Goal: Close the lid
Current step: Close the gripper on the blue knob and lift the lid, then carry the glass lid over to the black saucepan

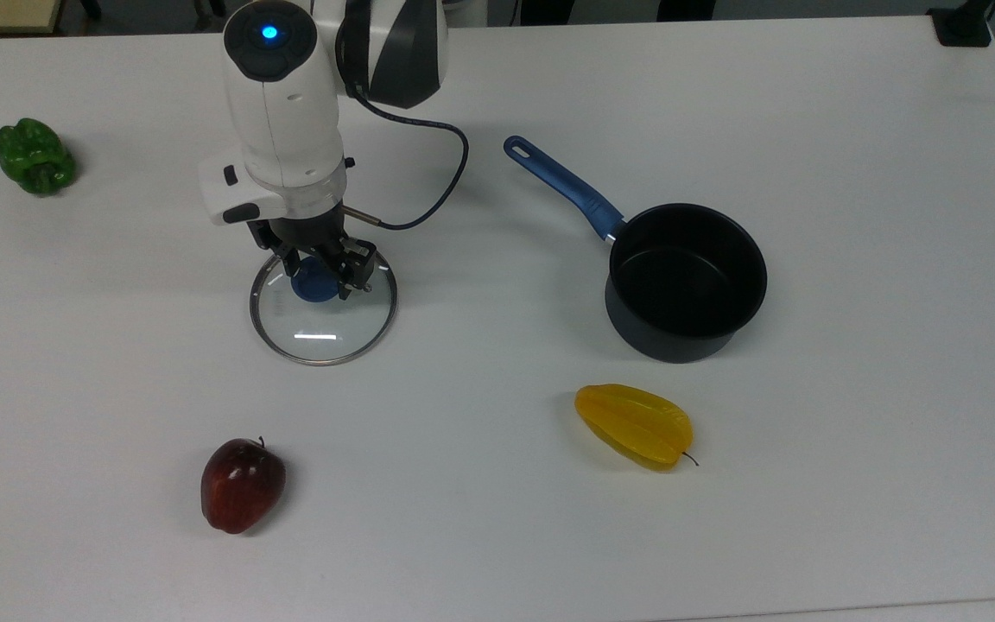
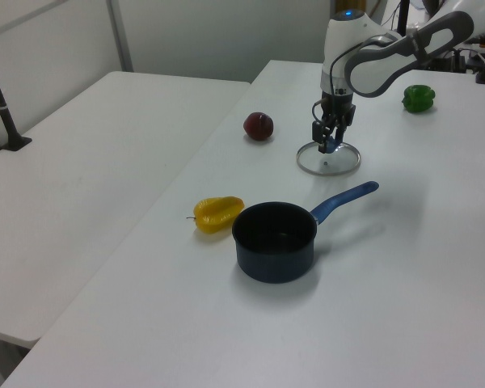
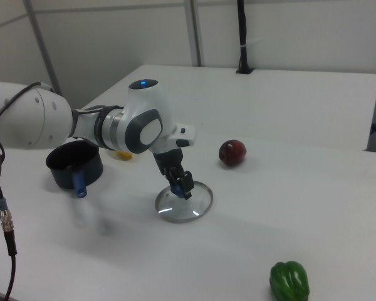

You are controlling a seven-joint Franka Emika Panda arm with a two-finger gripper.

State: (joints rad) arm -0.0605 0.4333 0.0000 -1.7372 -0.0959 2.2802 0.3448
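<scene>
Currently, step: lid pickup | gripper [image 1: 321, 275] is closing on the knob [image 1: 314, 285] | lid [image 1: 322, 324] is located on the table [image 1: 497, 518], well apart from the pot [image 1: 686, 281] | next: lift and carry to the pot are required.

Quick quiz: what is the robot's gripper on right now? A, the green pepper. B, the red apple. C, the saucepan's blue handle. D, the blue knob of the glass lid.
D: the gripper sits at the blue knob of the glass lid, its fingers either side of the knob, well away from the saucepan, apple and green pepper.
</scene>
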